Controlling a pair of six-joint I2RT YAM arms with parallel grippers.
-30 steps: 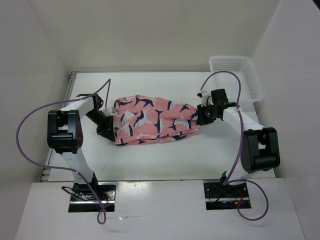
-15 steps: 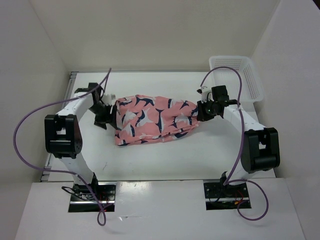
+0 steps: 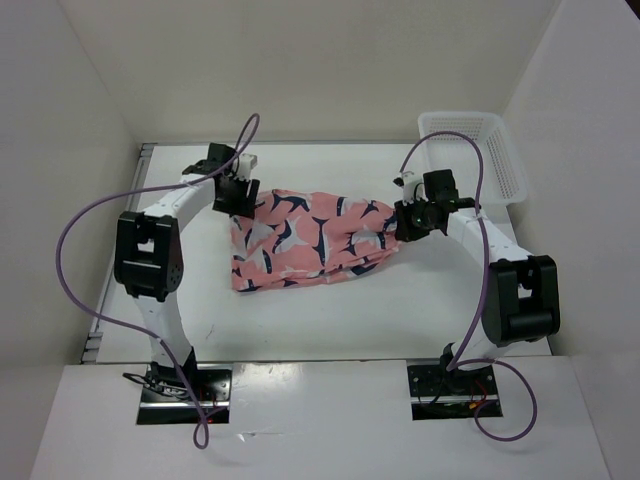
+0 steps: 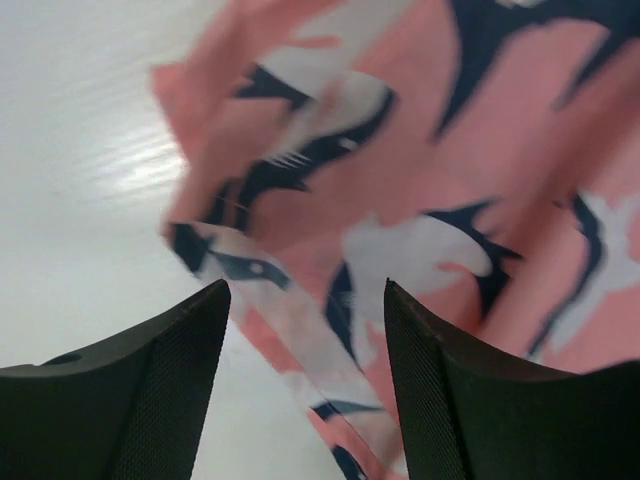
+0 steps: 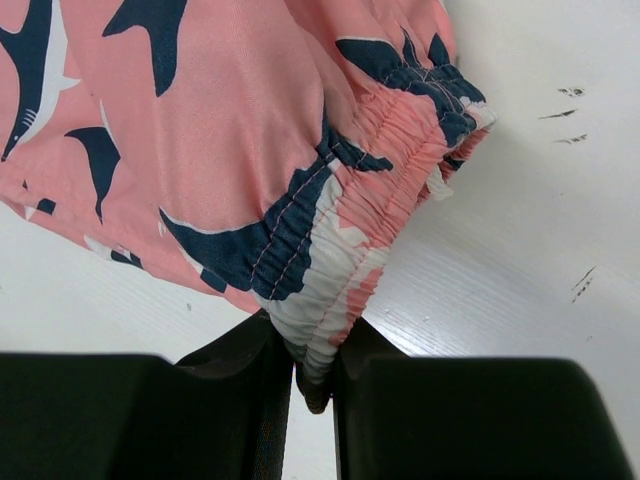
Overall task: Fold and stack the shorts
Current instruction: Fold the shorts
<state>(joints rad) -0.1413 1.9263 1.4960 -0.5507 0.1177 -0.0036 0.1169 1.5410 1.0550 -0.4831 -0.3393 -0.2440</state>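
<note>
The white table (image 3: 300, 310) stretches out ahead of my two bases. Across its middle lie the shorts (image 3: 310, 240), a loosely folded salmon-pink bundle printed with navy and white fish shapes, its long side running from my left arm to my right. A white mesh basket (image 3: 458, 116) stands at the far right corner of the table, apart from the cloth.

My right gripper (image 3: 402, 228) sits at the right end of the shorts. In the right wrist view its (image 5: 312, 370) jaws are pressed close together with the gathered elastic waistband (image 5: 400, 170) pinched between them, and the rest of the fabric (image 5: 230, 130) spreads away over the table.

My left gripper (image 3: 240, 195) is at the far left corner of the bundle. In the left wrist view it (image 4: 303, 300) has its jaws set wide apart and nothing is clamped. The printed cloth (image 4: 450, 200) fills the space beyond them, and a thin hem strip runs across the gap. I cannot tell whether my dark, textured left finger (image 4: 150, 380) touches the fabric.

A few small dark scuff marks (image 5: 565, 92) dot the tabletop just past the waistband.
</note>
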